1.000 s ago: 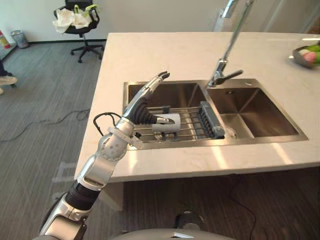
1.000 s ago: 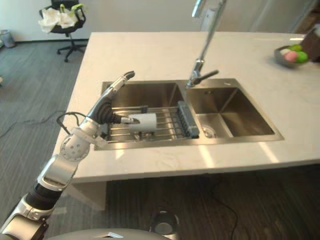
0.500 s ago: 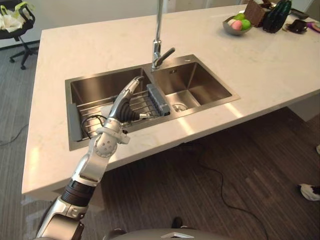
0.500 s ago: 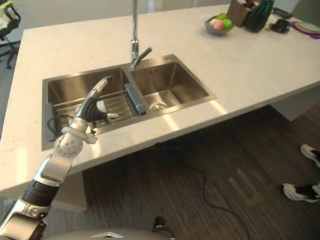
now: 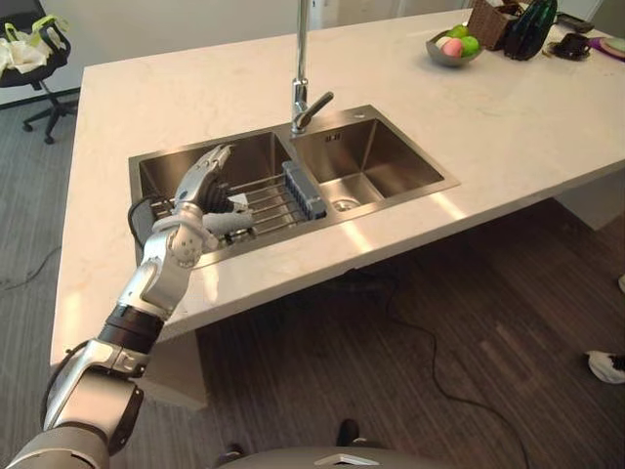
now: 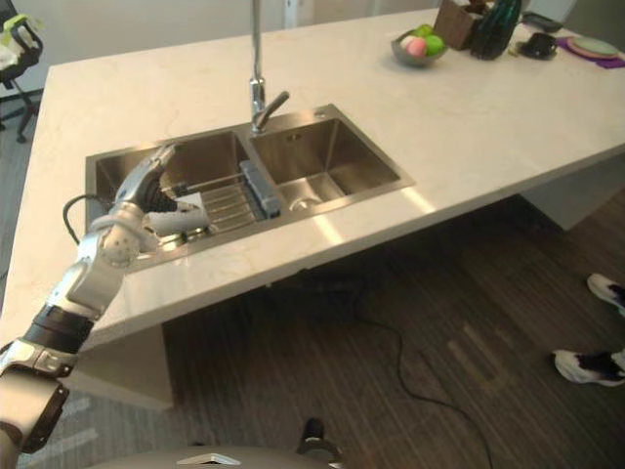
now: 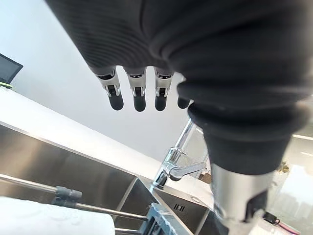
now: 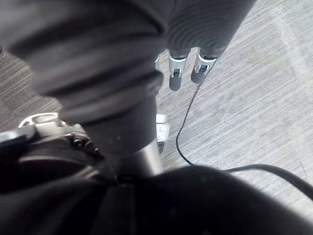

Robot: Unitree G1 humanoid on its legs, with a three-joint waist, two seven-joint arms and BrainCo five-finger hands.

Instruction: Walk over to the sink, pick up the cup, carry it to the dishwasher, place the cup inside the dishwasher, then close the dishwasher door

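The left hand [image 5: 195, 191] hangs over the left bowl of the sink [image 5: 161, 174] with straight fingers holding nothing, the white cup [image 7: 44, 218] lies on the wire rack [image 5: 269, 195] just under it, and the right hand [image 8: 183, 73] hangs loose above the floor [image 8: 254, 73].

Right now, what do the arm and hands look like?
Left arm: silver-grey segments, a round wrist joint, a dark ribbed band near the elbow. Left hand and right hand: silver fingers, dark tips, dark ribbed cover.
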